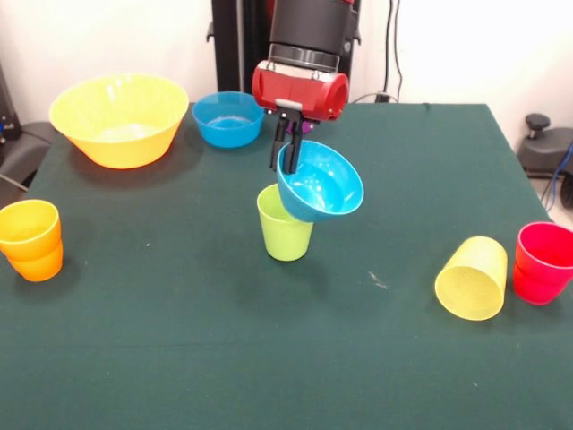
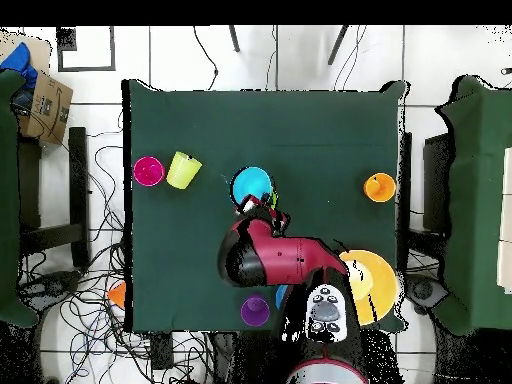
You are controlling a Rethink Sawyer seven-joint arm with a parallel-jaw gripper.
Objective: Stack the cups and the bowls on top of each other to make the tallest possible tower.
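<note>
The claw [image 1: 288, 150] gripped a small blue bowl [image 1: 320, 184] by its rim, tilted over the lime green cup [image 1: 286, 224]; the tower was barely begun; other pieces lay scattered on the counter [image 1: 179, 340].

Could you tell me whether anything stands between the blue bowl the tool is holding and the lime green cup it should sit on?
Nothing visible does. The tool grips the rim of the blue bowl, which hangs tilted right at the mouth of the lime green cup. The cup's mouth looks empty, and the other cups and bowls stand well away.

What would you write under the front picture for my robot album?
The gripper holds a tilted blue bowl by its rim, against a lime green cup.
</note>
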